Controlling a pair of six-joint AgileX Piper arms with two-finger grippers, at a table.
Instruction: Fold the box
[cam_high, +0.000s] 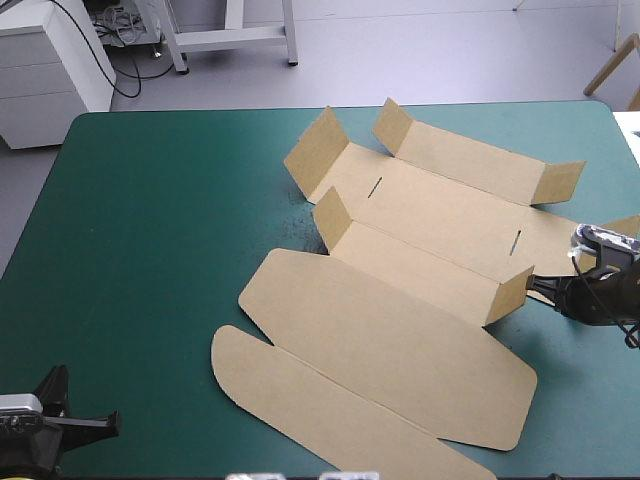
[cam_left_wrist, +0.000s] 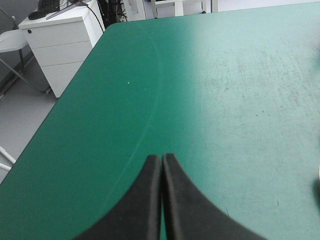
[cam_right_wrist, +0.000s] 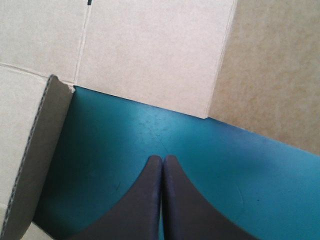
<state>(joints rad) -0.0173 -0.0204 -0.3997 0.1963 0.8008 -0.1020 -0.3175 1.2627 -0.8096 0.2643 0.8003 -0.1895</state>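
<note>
Broadly, in the high view, one box lies as a mostly flat brown sheet, reaching from the middle of the table toward its right and near edges, with five flaps standing up. There are two grippers. The right gripper sits at the right edge, just beside the raised flap nearest it. The left gripper is at the near left corner, well apart from the board.

In the left wrist view, its black fingers meet in one arch over the bare teal-green cover, holding nothing.

In the right wrist view, that gripper's fingers are likewise pressed together and empty, with the box just ahead of them.

The likely trouble is that nothing pins the sheet, so a push from closed fingers may slide the whole box or crumple a flap rather than raise a wall.
</note>
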